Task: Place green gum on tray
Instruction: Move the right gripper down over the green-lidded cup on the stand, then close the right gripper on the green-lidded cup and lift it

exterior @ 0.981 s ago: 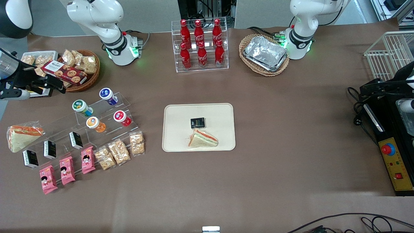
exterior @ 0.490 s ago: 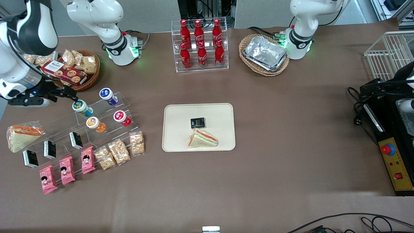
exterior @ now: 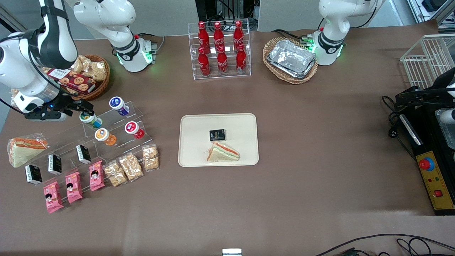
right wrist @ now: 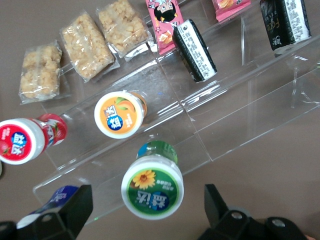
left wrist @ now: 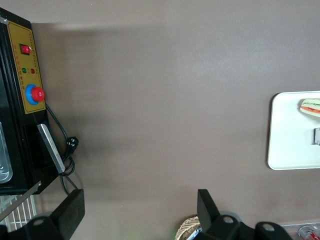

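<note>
A: What has changed in the last second?

B: The right arm has swung in from the working arm's end of the counter. A second ago only its dark wrist showed at the edge of the front view; now the gripper hangs just above the green gum, which stands on the upper step of the clear acrylic riser.

A: Is the gripper holding anything?

B: No. In the wrist view the gripper is spread wide, one finger on each side of the green gum, and neither seems to touch the jar, though how much height is left I can only guess.

A: What lies around the gripper?

B: Going across the front view: the wrapped sandwich on the counter is nearer the camera than the gripper. The orange-lidded jar sits one step below the gum, also nearer the camera. The blue-lidded jar stands beside the gripper on the same step, and the red-lidded jar sits on the lower step. The tray is well apart, toward the parked arm's end, and carries a small black packet and another sandwich.

A: So what does that mean for the task?

B: I judge the approach nearly done: the jar is lined up between the fingers but not grasped. Lowering, closing, and the carry to the tray all remain. The blue jar's closeness is the likely thing to clip.
</note>
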You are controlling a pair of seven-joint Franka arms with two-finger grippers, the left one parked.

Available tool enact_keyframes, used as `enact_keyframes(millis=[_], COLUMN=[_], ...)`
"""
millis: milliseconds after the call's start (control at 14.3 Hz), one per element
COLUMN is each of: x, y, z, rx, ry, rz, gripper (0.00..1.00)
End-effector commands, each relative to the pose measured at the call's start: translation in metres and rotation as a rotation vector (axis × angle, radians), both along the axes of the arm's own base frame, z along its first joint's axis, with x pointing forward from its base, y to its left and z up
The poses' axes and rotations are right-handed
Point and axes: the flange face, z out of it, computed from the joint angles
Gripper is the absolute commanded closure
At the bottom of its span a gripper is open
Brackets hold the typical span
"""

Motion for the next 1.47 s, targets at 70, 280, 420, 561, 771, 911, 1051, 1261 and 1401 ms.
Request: enact_keyframes(millis=[70, 280, 420, 561, 771, 911, 1051, 1261, 1401], x=[0.008, 0.003, 0.001, -0.002, -0.002, -0.001, 0.002, 0.013, 0.022], y=[-0.004, -0.002, -0.001, -0.001, 0.000, -0.001, -0.001, -0.001, 0.004], z=[-0.026, -0.037, -0.038, -0.039, -0.036, -0.033, -0.021, 0.013, 0.050], rx=[-0.018, -0.016, -0.015, -0.011, -0.010, -0.010, -0.010, -0.004, 0.005], ry=[0.012, 0.029, 0.038, 0.050, 0.046, 0.049, 0.046, 0.077, 0.110], rz=[0.010, 0.014, 0.015, 0.013, 0.036, 0.044, 0.051, 0.058, 0.055], gripper=[0.01, 0.04, 0.06, 0.15, 0.38, 0.51, 0.58, 0.58, 0.58])
